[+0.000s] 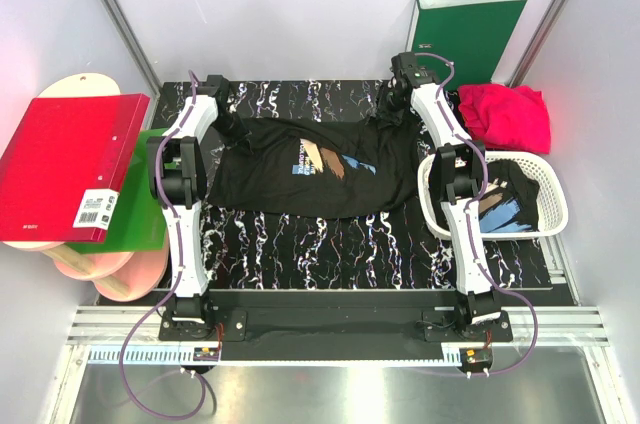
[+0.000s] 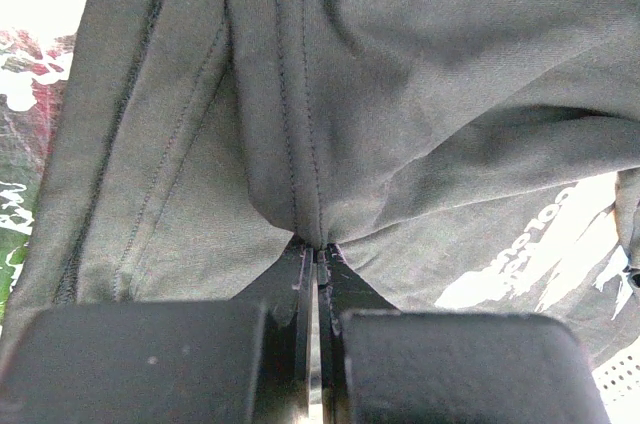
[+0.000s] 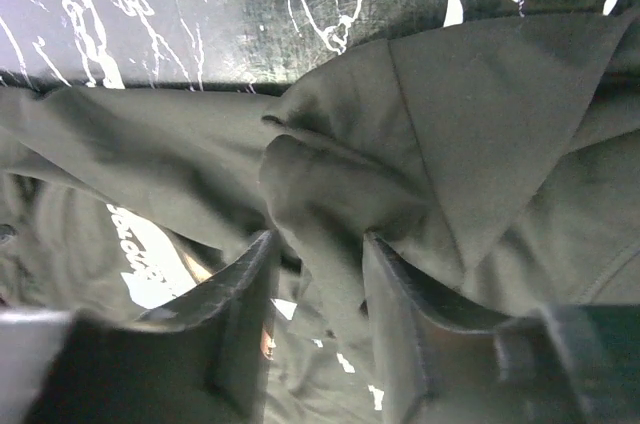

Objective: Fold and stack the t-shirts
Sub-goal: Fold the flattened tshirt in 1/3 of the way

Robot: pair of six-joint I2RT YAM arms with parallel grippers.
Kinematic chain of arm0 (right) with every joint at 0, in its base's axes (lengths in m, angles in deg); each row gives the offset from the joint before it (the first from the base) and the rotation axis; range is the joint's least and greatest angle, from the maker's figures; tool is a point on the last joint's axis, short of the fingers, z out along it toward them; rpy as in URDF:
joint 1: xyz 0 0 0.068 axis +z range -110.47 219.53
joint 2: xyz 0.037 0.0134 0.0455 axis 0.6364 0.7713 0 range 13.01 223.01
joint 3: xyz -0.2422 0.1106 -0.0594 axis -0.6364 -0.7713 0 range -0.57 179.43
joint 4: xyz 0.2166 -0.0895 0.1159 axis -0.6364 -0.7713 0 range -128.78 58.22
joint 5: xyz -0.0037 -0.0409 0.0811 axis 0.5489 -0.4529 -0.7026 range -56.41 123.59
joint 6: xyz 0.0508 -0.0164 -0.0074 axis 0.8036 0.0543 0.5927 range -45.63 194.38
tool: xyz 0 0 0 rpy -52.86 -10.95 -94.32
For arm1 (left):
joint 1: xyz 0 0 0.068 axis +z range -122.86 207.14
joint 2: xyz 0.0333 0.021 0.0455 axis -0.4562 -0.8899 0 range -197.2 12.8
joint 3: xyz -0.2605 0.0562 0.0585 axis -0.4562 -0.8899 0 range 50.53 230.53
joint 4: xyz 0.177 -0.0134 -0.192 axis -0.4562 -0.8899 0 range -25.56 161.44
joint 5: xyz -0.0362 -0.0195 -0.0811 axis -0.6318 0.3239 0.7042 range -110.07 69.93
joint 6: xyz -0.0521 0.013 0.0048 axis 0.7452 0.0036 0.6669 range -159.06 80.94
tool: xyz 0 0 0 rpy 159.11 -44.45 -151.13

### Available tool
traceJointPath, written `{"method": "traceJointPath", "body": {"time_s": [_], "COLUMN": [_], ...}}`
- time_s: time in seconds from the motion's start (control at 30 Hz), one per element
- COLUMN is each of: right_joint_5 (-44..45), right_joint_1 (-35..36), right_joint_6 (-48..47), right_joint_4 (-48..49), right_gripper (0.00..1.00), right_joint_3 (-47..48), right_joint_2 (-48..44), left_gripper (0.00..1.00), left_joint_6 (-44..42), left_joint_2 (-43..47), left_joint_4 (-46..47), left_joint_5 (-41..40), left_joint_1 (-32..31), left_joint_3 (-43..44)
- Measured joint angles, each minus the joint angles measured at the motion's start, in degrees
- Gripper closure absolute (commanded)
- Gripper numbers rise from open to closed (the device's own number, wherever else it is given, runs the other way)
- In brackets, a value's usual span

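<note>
A black t-shirt (image 1: 315, 169) with a tan, white and blue chest print lies spread across the black marbled table. My left gripper (image 1: 228, 112) is shut on its far left part; in the left wrist view the jaws (image 2: 317, 254) pinch a seamed fold of the cloth (image 2: 400, 64). My right gripper (image 1: 392, 107) is at the shirt's far right part; in the right wrist view its fingers (image 3: 318, 244) stand narrowly apart with a thick ridge of the cloth (image 3: 320, 184) filling the gap. A crimson-pink t-shirt (image 1: 505, 114) lies at the far right. Another black printed t-shirt (image 1: 505, 206) lies in the basket.
A white lattice basket (image 1: 437, 212) stands at the right, beside the right arm. A green binder (image 1: 465, 34) leans on the back wall. A red binder (image 1: 65, 169) lies at the left on a green one (image 1: 145, 209) and on round boards (image 1: 100, 266).
</note>
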Motion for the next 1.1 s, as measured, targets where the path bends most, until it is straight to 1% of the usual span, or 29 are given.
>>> {"method": "traceJointPath", "body": {"time_s": [0.07, 0.1, 0.13, 0.2, 0.5, 0.63, 0.73, 0.97, 1.1], "right_joint_5": [0.0, -0.04, -0.09, -0.15, -0.2, -0.24, -0.55, -0.44, 0.11], "right_joint_1": [0.0, 0.0, 0.0, 0.0, 0.0, 0.0, 0.0, 0.0, -0.33], "right_joint_6": [0.26, 0.5, 0.59, 0.83, 0.5, -0.79, -1.49, -2.73, -3.41], "right_joint_4": [0.02, 0.02, 0.02, 0.02, 0.0, 0.04, 0.07, 0.59, 1.11], "right_gripper": [0.69, 0.74, 0.88, 1.0, 1.0, 1.0, 1.0, 1.0, 1.0], "right_joint_3": [0.0, 0.0, 0.0, 0.0, -1.09, -2.45, -5.09, -14.05, -17.88], "right_joint_2": [0.0, 0.0, 0.09, 0.37, 0.5, -1.22, -4.79, -16.83, -20.7], "left_gripper": [1.0, 1.0, 1.0, 1.0, 1.0, 1.0, 1.0, 1.0, 1.0], "left_joint_6": [0.0, 0.0, -0.02, -0.02, -0.09, -0.09, -0.07, 0.02, 0.07], "left_joint_2": [-0.02, -0.02, -0.02, -0.02, -0.02, -0.02, -0.02, -0.31, -0.31], "left_joint_4": [0.0, 0.02, 0.02, 0.02, 0.02, 0.02, 0.02, -0.11, -0.13], "left_joint_5": [0.0, 0.0, 0.02, 0.02, 0.04, 0.04, 0.0, -0.17, -0.98], "left_joint_1": [0.0, 0.0, 0.0, 0.0, 0.02, 0.02, 0.02, 0.02, 0.09], "left_joint_3": [0.0, 0.0, 0.0, 0.0, 0.0, 0.0, 0.02, 2.21, 2.62]}}
